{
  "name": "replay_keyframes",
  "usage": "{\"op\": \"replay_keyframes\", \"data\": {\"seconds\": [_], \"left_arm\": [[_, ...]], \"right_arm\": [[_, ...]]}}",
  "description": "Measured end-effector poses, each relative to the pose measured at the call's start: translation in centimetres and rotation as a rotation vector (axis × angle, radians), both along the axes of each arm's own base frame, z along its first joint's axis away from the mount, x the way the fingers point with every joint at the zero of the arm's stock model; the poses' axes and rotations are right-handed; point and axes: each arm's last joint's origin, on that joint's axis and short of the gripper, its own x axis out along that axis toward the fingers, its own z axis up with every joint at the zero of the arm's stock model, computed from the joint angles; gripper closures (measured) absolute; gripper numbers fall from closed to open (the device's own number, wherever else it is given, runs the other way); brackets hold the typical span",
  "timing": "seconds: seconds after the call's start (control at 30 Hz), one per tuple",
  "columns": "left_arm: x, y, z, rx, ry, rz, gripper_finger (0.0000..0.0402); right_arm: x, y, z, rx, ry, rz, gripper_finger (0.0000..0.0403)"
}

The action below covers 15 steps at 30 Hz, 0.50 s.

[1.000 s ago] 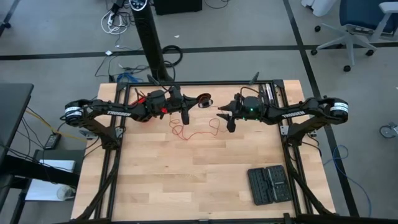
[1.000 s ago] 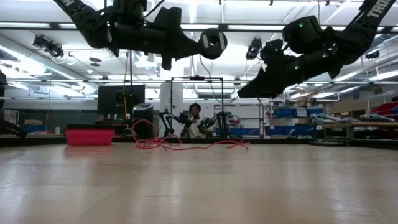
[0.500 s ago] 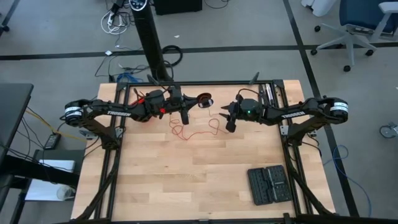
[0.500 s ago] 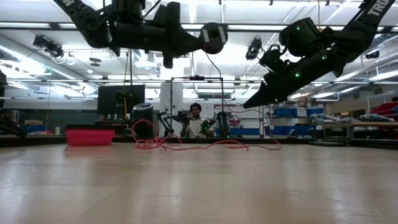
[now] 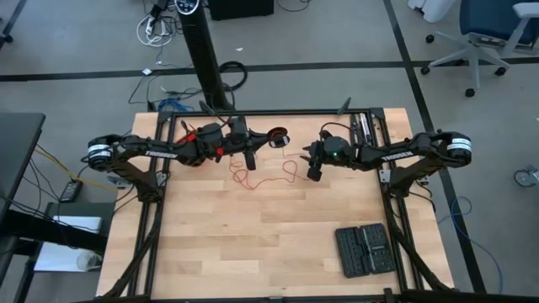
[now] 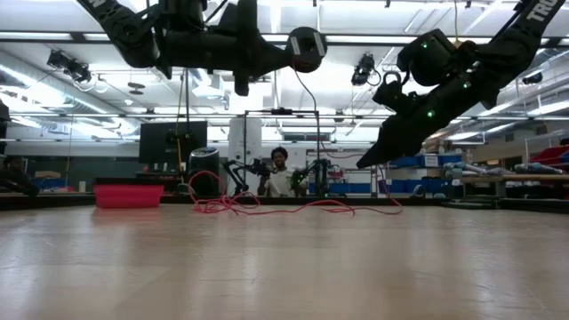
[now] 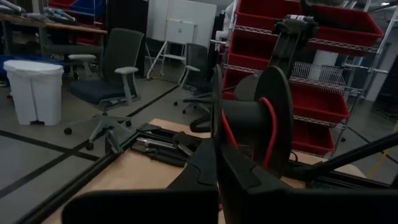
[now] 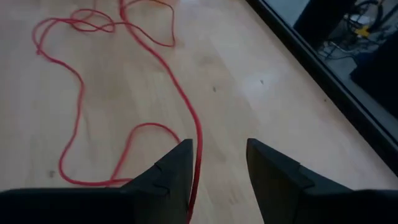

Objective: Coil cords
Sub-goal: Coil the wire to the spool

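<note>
Your right gripper point(image 8: 217, 180), jaws apart, straddles the limp red wire point(image 8: 186, 106); pinch it there. Left jaws stay together.

wooden table point(image 5: 253, 244), red wire point(image 5: 261, 179), perhaps a black case point(image 5: 363, 249)

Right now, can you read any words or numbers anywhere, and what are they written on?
"TR": white letters, cut off at the picture's edge, on the right arm in the low view.
White lettering along the left arm and the right arm in the high view: too small to read.
Nothing else can be read.
</note>
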Motion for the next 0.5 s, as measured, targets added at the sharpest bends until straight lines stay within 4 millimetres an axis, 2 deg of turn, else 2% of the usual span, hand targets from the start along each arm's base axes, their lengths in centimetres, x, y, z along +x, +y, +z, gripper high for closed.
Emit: {"op": "replay_keyframes", "data": {"seconds": [0.2,0.4,0.5], "left_arm": [[0.1,-0.4,0.0,-0.012,-0.001,-0.001,0.0402],[0.1,-0.2,-0.4,-0.024,0.038,0.030,0.0402],[0.1,-0.1,-1.1,-0.040,0.104,0.060,0.0402]], "right_arm": [[0.0,0.0,0.1,-0.018,0.000,0.012,0.0295],[0.0,0.0,0.0,-0.020,0.016,0.016,0.0388],[-0.2,-0.1,-0.1,-0.020,0.028,-0.029,0.0394]]}}
